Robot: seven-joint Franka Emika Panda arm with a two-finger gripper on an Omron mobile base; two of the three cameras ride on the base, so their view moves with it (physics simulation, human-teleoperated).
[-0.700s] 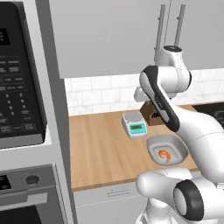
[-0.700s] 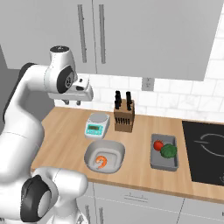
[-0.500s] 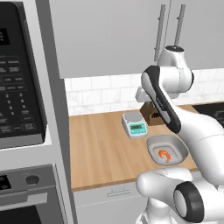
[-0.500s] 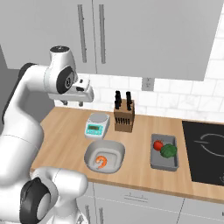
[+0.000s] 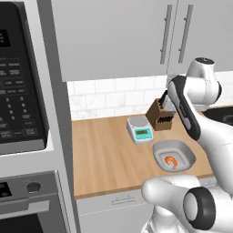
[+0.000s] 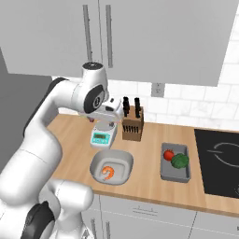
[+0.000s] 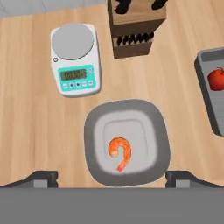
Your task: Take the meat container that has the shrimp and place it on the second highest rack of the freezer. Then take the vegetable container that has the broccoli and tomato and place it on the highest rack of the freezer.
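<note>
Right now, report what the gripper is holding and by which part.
Nothing is held. The gripper hangs open above the meat container, fingertips wide apart to either side, not touching it. The tray rests on the counter with the shrimp inside.

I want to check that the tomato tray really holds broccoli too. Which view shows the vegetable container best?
The right base view: the whole vegetable container sits on the counter, right of the knife block, with a red tomato and something green inside. The hand view catches its left part at the frame edge, tomato visible, no green.
</note>
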